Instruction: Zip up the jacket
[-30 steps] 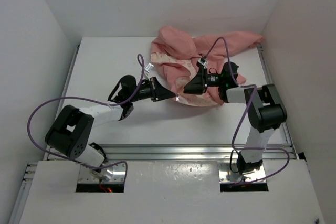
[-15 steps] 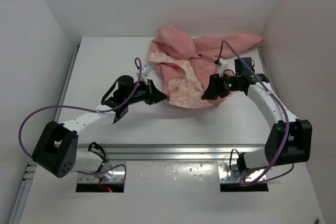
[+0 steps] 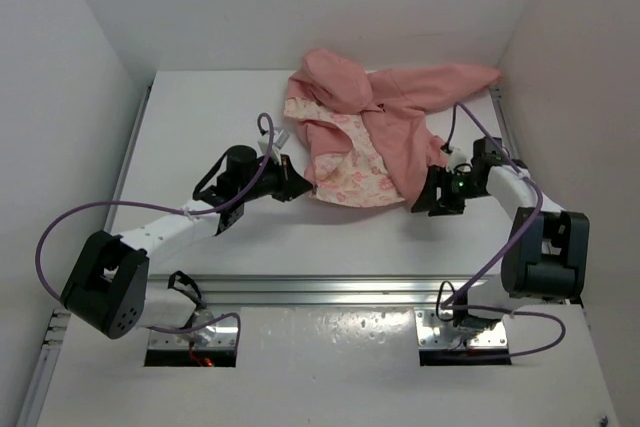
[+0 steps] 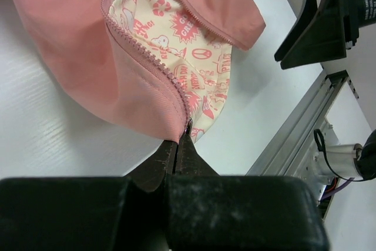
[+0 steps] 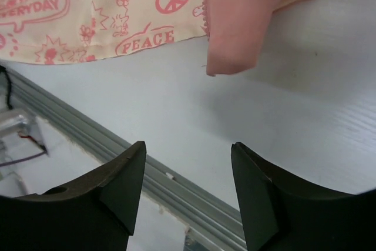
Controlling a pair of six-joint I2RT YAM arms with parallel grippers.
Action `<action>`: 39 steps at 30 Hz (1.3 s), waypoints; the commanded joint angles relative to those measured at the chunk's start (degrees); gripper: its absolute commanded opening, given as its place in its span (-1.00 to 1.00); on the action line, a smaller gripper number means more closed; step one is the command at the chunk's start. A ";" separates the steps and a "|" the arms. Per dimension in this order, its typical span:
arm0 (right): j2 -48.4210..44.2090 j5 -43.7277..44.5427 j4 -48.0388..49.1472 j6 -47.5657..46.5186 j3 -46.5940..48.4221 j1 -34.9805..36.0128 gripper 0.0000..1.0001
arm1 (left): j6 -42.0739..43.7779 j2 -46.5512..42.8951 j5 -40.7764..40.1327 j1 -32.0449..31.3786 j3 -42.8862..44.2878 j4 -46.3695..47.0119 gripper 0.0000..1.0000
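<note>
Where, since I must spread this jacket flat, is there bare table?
Widest bare patch: far left of the table, between its left edge, the jacket and the left arm. A narrower strip runs between the jacket's hem and the aluminium rail, flanked by left tool and right tool. The right side is crowded by the sleeve and right arm.

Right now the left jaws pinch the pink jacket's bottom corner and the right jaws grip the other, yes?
No: the right jaws stand open and empty, short of the jacket, as the right wrist view shows. The left jaws do pinch its corner.
</note>
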 commanded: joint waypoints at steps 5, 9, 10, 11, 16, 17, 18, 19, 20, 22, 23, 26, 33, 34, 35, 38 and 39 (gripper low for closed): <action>4.97 9.76 -7.22 -11.23 16.01 7.00 0.31 | 0.82 0.39 -0.81 -0.73 0.84 1.65 -1.00; 8.33 16.96 -11.71 -18.16 25.41 9.30 0.59 | 0.82 0.39 -0.81 -1.26 0.84 1.13 -1.00; 8.86 18.20 -12.85 -18.71 25.95 11.56 0.65 | 0.82 0.39 -0.81 -1.26 0.84 1.12 -1.00; 10.43 20.47 -13.04 -19.15 27.70 12.45 0.67 | 0.82 0.39 -1.33 -1.26 0.84 1.12 -1.00; 18.08 23.48 -21.63 -22.14 34.82 13.69 0.73 | 1.34 0.39 -1.33 -1.26 1.45 0.60 -1.00; 20.09 23.14 -23.57 -22.23 36.83 13.61 0.73 | 1.34 0.39 -1.33 -1.26 1.45 0.60 -1.00; 21.77 23.13 -24.28 -22.14 38.33 13.34 0.71 | 1.34 0.91 -1.33 -1.26 1.45 0.60 -1.00; 22.39 22.87 -24.12 -21.44 38.78 13.51 0.70 | 1.34 0.91 -1.33 -1.26 1.45 0.60 -1.00; 22.92 23.22 -24.20 -21.44 39.05 13.43 0.70 | 1.34 0.91 -1.85 -1.26 1.45 0.60 -1.00; 25.38 23.66 -24.64 -21.52 39.67 13.25 0.65 | 1.34 0.91 -1.86 -1.26 1.98 0.60 -1.00; 26.60 23.66 -25.25 -21.61 39.93 13.34 0.63 | 1.34 0.91 -1.86 -1.26 1.98 0.60 -1.00; 28.63 23.22 -26.14 -22.23 41.07 13.34 0.44 | 1.34 1.44 -1.86 -1.26 2.50 0.60 -1.00; 31.89 21.90 -29.99 -26.36 43.79 14.13 0.04 | 1.34 2.58 -2.39 -1.26 2.51 0.60 -1.00; 32.76 22.08 -30.61 -26.79 44.41 14.22 0.00 | 1.34 2.58 -2.39 -1.26 2.51 0.60 -1.00; 32.94 22.08 -30.88 -27.41 44.59 14.31 0.00 | 1.34 2.58 -2.39 -1.26 2.51 0.60 -1.00; 34.00 22.25 -32.02 -28.20 45.72 14.57 0.00 | 1.34 3.11 -2.39 -1.26 2.51 0.60 -1.00; 34.35 22.51 -32.03 -28.20 45.73 14.66 0.00 | 1.34 3.11 -2.39 -1.26 2.51 0.60 -1.00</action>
